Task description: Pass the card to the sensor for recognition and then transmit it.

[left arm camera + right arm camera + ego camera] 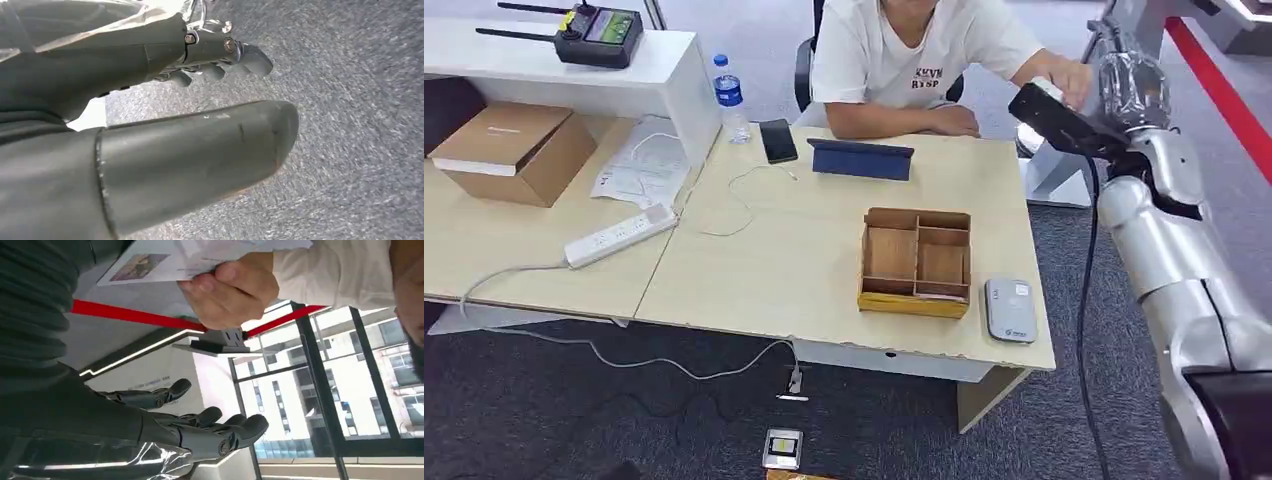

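Note:
A white card (pixel 165 260) with a small picture on it is pinched in a person's hand (pixel 235 290), close beside my right hand's thumb. My right hand (pixel 200 425) is raised off the table's far right corner, fingers spread and holding nothing. In the head view it (pixel 1130 88) meets the seated person's outstretched hand (pixel 1069 80). The sensor (pixel 1010 308), a small grey-white pad, lies near the table's front right corner. My left hand (pixel 220 75) hangs over grey carpet, thumb and fingers apart and empty.
A wooden compartment box (pixel 916 260) stands just left of the sensor. A blue tablet case (pixel 861 158), phone (pixel 777 140), water bottle (pixel 729 95), power strip (pixel 619 235) and cardboard box (pixel 514 150) lie further left. A black cable (pixel 1086 280) hangs from my right wrist.

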Robot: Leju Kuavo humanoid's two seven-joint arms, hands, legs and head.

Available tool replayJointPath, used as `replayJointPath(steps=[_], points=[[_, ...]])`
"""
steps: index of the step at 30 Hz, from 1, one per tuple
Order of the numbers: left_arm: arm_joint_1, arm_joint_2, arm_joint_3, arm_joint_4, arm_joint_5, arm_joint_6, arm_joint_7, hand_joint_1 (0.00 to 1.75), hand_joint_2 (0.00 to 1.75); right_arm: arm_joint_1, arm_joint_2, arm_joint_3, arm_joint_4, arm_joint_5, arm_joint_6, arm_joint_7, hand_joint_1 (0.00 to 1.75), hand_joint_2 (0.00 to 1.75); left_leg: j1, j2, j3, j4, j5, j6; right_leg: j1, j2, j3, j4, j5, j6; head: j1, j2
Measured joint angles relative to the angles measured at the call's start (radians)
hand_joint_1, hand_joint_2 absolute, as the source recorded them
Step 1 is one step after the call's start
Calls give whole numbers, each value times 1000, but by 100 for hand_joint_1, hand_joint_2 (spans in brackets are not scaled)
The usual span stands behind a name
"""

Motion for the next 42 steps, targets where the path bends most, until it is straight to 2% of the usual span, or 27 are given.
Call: replayJointPath(steps=[5, 6, 8, 26, 42], points=[[1, 4, 0, 0, 1, 1, 10, 0, 0, -12, 24, 16, 33, -2, -3, -2, 2, 175, 0, 0, 0, 0, 0, 0, 0, 0, 0, 0, 0, 0, 0, 0], [1, 4, 0, 0, 1, 1, 11, 0, 0, -14, 27, 18, 39, -5, -3, -3, 141, 175, 0, 0, 0, 0, 0, 0, 0, 0, 0, 0, 0, 0, 0, 0], [2, 4, 0, 0, 1, 2, 13, 0, 0, -18, 34, 20, 49, -14, -3, -5, 175, 175, 0, 0, 0, 0, 0, 0, 0, 0, 0, 0, 0, 0, 0, 0], [3, 5, 1, 0, -2, 5, 19, 0, 0, -29, 63, 30, 98, -50, 12, -19, 175, 175, 0, 0, 0, 1, 0, 0, 0, 0, 0, 0, 0, 0, 0, 0], [4, 3, 3, 0, 13, 22, 47, 0, 0, -25, 64, 30, 100, -133, 30, -99, 175, 175, 0, 1, 1, 1, 0, 0, 0, 0, 0, 0, 0, 0, 0, 0]])
